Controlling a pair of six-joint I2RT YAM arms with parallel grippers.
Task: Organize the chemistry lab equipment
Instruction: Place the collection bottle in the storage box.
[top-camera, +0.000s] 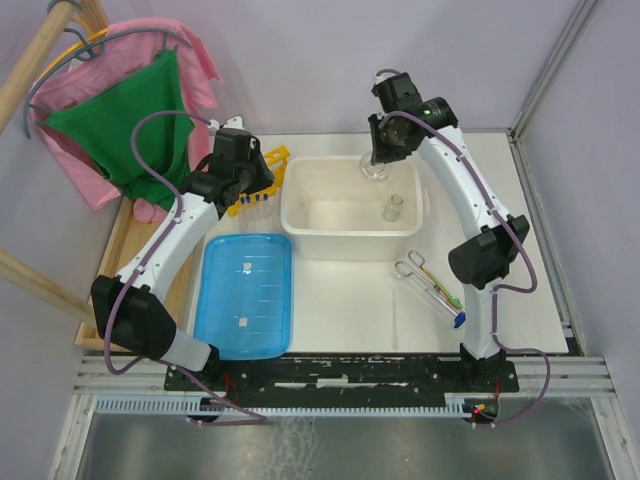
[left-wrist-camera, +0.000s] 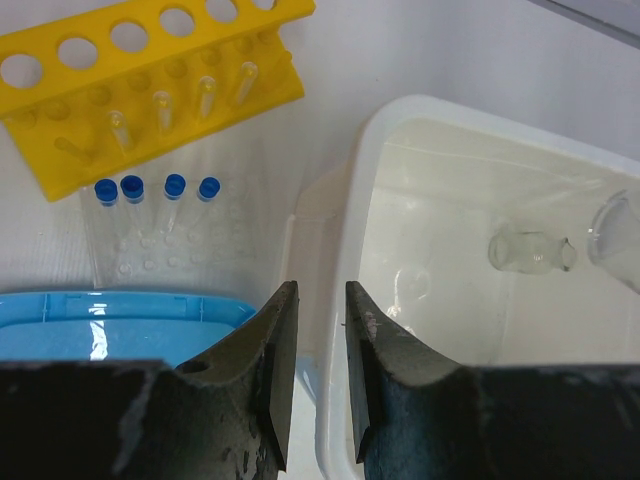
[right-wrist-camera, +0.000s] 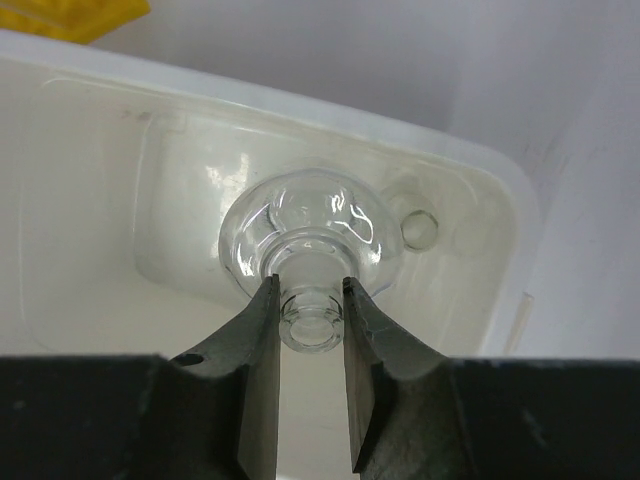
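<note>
Right pincer, top view: the right gripper (top-camera: 378, 160) is clamped on the neck of the round flask (top-camera: 375, 172), at the far rim of the white tub (top-camera: 300, 215)
Left pincer, top view: the left gripper (top-camera: 262, 182) hangs over the yellow rack (top-camera: 278, 157)
Other glass: a small flask (top-camera: 392, 208) lies inside the tub
Metal: scissor-handled tongs (top-camera: 420, 272) lie right of the tub, with the thin rods (top-camera: 450, 303) just beside them
Blue lid (top-camera: 245, 300): flat, ribbed and glossy, with two small white patches too small to read
Left wrist view, pincer: the left gripper (left-wrist-camera: 317, 320) has dark fingers a narrow gap apart, with nothing between them
Rack: the yellow rack (left-wrist-camera: 60, 150) is perforated plastic and tilted, with its holes empty
Blue-capped tubes (left-wrist-camera: 175, 186): four stand side by side in a clear rack, next to the yellow rack
Right wrist view, pincer: the right gripper (right-wrist-camera: 310, 310) presses on the clear neck
Round flask (right-wrist-camera: 310, 225): bulbous, shiny glass over the smooth tub (right-wrist-camera: 480, 170) interior, with the small flask (right-wrist-camera: 420, 228) beyond it
</note>
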